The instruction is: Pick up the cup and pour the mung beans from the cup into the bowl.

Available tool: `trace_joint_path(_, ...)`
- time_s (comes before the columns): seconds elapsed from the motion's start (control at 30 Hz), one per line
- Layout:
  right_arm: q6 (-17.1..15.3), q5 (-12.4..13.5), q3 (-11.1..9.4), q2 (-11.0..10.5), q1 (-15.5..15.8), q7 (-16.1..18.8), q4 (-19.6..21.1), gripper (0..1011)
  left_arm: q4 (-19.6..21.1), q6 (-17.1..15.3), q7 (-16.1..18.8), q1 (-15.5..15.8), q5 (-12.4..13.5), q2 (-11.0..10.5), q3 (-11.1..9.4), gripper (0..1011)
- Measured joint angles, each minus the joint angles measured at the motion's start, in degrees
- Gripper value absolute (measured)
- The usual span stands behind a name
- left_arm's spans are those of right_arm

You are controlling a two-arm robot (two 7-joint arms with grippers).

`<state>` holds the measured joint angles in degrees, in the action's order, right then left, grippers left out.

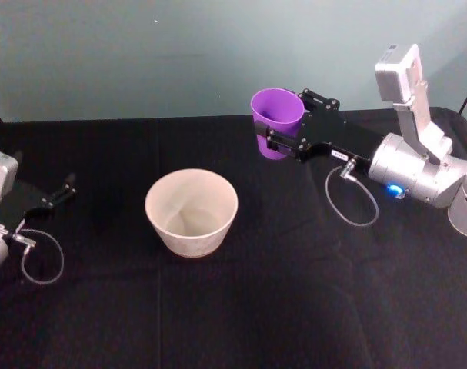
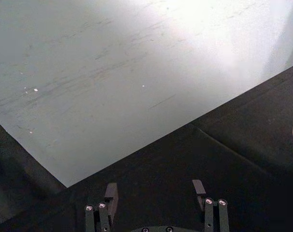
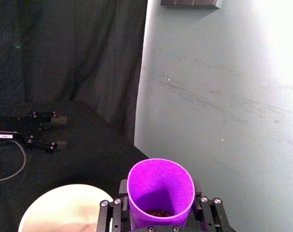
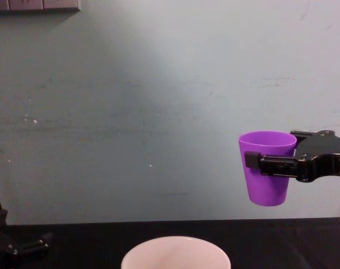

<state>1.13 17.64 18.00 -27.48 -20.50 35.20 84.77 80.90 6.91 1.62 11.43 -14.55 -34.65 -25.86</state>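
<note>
Chest view showed the right gripper (image 4: 264, 161) with its jaws closed to the cup's width, one finger pressed across the near side of the cup (image 4: 266, 188) just under its rim, the other hidden behind it. The cup hung upright, clear of the worktop (image 1: 295, 292), above its far right part. The right arm reached in from the right edge with the forearm roughly level and the wrist turned so the fingers lay sideways. A small dark heap of mung beans (image 3: 158, 211) sat at the cup's bottom, too small to make out singly. The bowl (image 1: 171, 231) stood near the middle of the worktop, apart from the cup and closer to the left edge than it; the chest view cut off its lower part. The left gripper (image 1: 64, 188) rested low at the left edge, jaws spread wide and holding nothing.
</note>
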Motion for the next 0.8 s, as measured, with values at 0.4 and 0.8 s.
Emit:
trace_joint_path(0.4,0.00,0.00,0.00,0.00,0.00,0.00,0.00,739,0.00,0.00,0.00,0.00,0.00,0.00,0.00,1000)
trace_joint_path(0.8,0.00,0.00,0.00,0.00,0.00,0.00,0.00,739,0.00,0.00,0.00,0.00,0.00,0.00,0.00,1000)
